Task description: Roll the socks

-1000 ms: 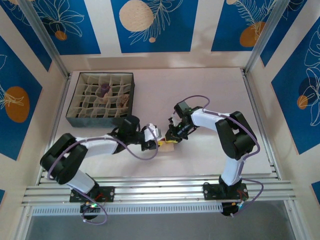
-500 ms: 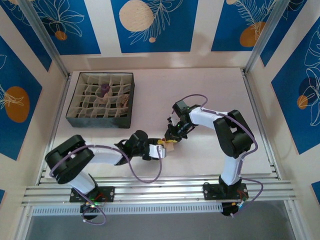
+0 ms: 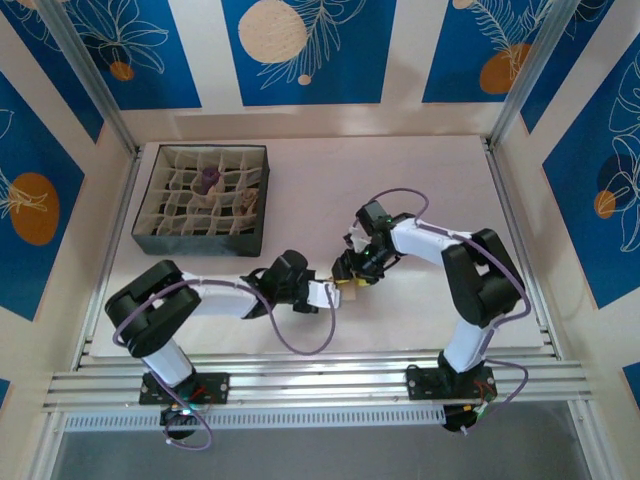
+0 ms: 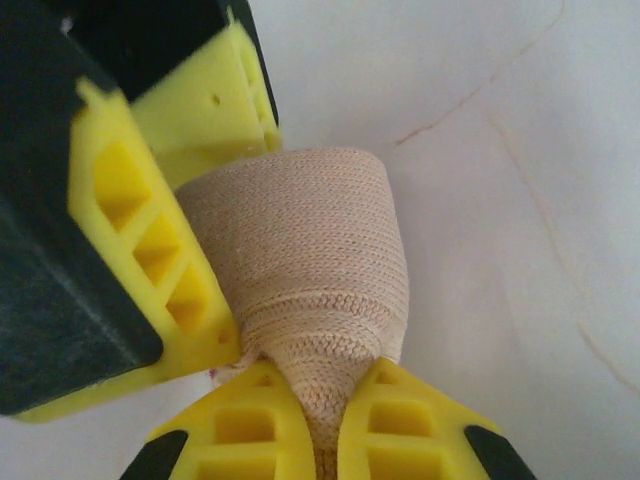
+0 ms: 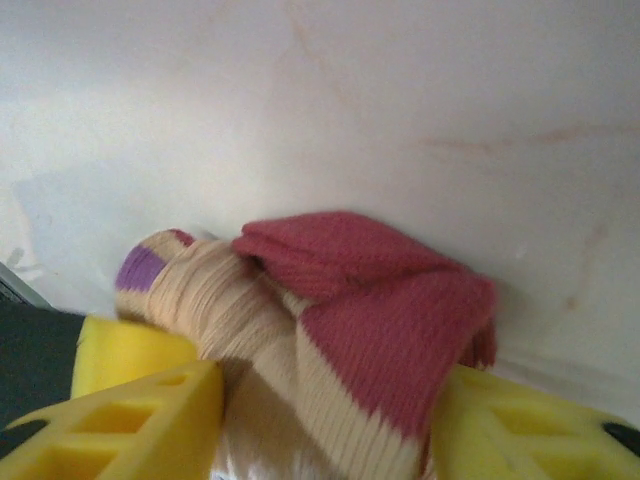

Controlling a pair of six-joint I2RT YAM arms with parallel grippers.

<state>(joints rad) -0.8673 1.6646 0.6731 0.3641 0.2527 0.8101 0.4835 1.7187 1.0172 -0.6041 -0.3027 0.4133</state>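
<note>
From where I stood, the tan sock (image 5: pixel 330 300) lay on the table (image 3: pixel 430 180) off the near-right corner of the divider box (image 3: pixel 148 215), apart from it, w/ both arms meeting over it. The L gripper (image 4: pixel 322 425), on the box side of the sock, was clenched on a pinch of tan knit, the fabric necked down thin btw. its tips. The R gripper (image 5: pixel 325 395), on the side away from the box, had its jaws spread either side of the bundle w/ cloth touching both. I couldn't tell if it was squeezing or just cradling.

Step in hand, as I judged it: tightening and tucking the roll. To do it well, L's pinch should serve as the anchor and R should get a firm bite before any turning. The wraps want to be tight & low to the table, so the red toe flap can't spring loose. The tips of both sat v. close, so short, slow moves, or fingers might knock.

The sock was bunched, not flat. Its long axis, approx., ran out from L's tips and on away from the box. The dark-red toe lay folded on top btw. R's jaws, w/ a purple cuff stripe peeking out at one side. A purple lump (image 3: pixel 207 180) sat in one cell of the box, prob. a finished roll.
</note>
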